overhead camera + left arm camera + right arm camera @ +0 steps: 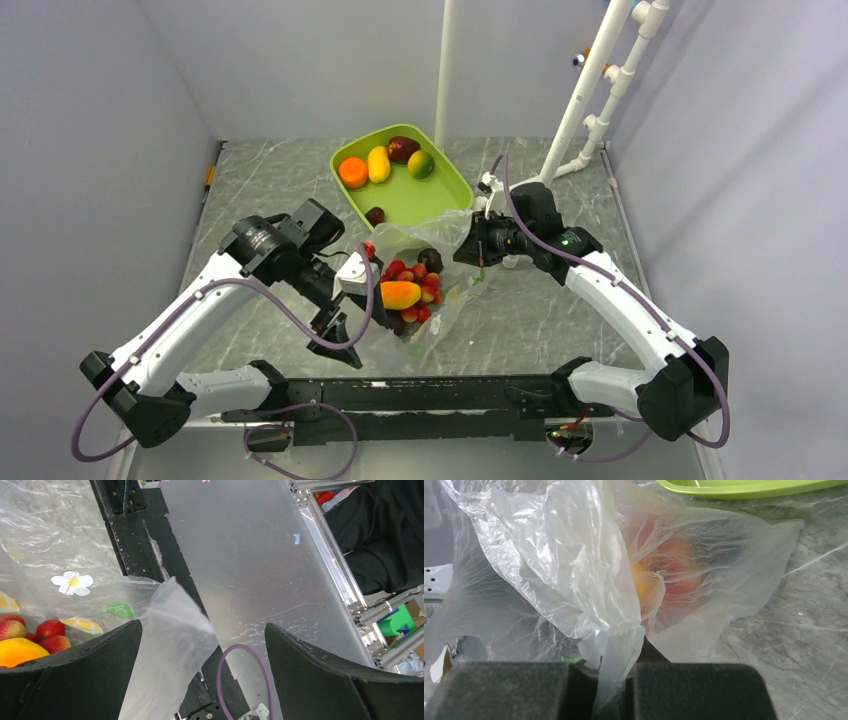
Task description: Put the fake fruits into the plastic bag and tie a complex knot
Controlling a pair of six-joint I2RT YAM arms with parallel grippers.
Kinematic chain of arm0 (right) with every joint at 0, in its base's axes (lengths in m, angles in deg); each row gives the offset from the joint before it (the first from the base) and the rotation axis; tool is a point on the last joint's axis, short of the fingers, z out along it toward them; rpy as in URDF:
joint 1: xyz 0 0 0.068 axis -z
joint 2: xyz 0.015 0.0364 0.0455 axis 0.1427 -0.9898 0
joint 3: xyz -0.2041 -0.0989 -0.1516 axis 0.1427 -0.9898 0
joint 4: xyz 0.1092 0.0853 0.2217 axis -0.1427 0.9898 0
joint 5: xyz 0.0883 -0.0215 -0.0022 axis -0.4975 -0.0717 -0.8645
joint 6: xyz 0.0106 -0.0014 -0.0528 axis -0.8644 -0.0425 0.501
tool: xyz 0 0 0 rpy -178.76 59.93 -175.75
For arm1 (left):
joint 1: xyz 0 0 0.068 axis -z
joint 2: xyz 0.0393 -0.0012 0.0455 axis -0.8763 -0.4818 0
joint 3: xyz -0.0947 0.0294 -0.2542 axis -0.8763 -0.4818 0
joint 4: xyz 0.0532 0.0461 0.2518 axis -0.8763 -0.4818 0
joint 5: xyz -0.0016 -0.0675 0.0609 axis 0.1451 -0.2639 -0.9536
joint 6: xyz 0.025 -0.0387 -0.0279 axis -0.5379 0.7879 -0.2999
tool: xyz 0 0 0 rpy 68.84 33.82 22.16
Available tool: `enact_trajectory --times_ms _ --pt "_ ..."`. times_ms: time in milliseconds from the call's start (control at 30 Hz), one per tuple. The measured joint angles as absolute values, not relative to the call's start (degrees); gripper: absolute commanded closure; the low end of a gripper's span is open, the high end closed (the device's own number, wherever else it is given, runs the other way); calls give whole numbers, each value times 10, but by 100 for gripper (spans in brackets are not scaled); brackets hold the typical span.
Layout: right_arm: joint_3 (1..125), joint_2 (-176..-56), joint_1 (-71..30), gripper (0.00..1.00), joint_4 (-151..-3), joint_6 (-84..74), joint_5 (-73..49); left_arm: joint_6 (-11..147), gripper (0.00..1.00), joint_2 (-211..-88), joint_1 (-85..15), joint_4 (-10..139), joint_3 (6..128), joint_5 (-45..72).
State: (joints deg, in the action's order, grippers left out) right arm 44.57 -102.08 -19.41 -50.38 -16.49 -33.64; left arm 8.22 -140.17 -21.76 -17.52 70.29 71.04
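Just in front of the green tray (455, 190), the right end effector (601, 672) is pinching the plastic bag (450, 300), the left end effector (202, 645) is gaping open, and thin film slipping loose risks spilling the fake fruits (400, 295)

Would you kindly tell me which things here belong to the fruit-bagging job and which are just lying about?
Job in hand: plastic bag; fruits in the bag; fruits not yet bagged; right gripper, shut on the bag's edge; left gripper, open beside it.

Just lying about: green tray; white pipes; white pole.
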Motion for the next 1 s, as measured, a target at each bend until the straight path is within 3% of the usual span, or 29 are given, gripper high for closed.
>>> enact_trajectory --times_ms 267,300,367,433,467,500,600,667,800,900,967,1000 --pt "446 -1021 -194 87 -501 -161 -336 140 2 -1388 -195 -130 686 688" --pt "446 -1021 -194 84 -501 -161 -336 157 7 -1381 -189 -110 678 677" --pt "449 -1021 -194 71 -495 -157 -336 199 30 -1367 -169 -66 663 645" --pt "456 -1021 -194 52 -484 -151 -335 231 64 -1360 -151 -34 655 609" --pt "463 -1021 -194 42 -476 -145 -333 250 90 -1358 -144 -22 654 590" --pt "469 -1019 -194 35 -469 -140 -332 263 100 -1358 -141 -15 654 576" --pt "487 -1009 -194 28 -445 -119 -319 280 100 -1361 -150 -10 660 543" --pt "497 -998 -194 33 -428 -106 -303 285 100 -1361 -168 -16 672 538" --pt "517 -975 -186 72 -407 -73 -270 297 100 -1350 -226 -16 693 545" --pt "527 -967 -181 80 -404 -55 -262 302 100 -1331 -270 -12 699 544" --pt "538 -967 -181 97 -401 -47 -262 303 100 -1321 -306 -11 713 542" --pt "544 -967 -181 100 -399 -43 -264 304 100 -1318 -326 -11 725 539"
